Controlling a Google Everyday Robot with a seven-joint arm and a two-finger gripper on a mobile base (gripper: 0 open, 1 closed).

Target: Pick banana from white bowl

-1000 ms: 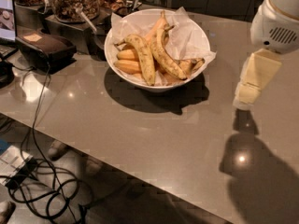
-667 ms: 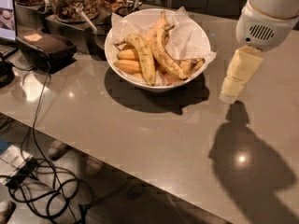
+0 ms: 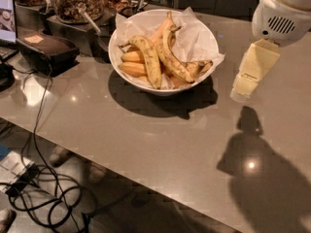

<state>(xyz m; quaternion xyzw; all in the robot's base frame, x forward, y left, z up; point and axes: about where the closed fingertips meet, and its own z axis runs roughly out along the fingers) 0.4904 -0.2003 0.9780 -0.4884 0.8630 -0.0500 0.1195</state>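
Curved, brown-speckled banana (image 3: 148, 61) lies left of centre in the paper-lined white bowl (image 3: 114, 62), stem toward its left rim; pincer (image 3: 242, 91) hangs right of the bowl.

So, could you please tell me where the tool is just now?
The tool hangs over the counter at the right of the camera view, to the right of the bowl and apart from it, pointing down.

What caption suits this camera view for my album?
Robot gripper hovers above the counter beside a white bowl holding a speckled banana.
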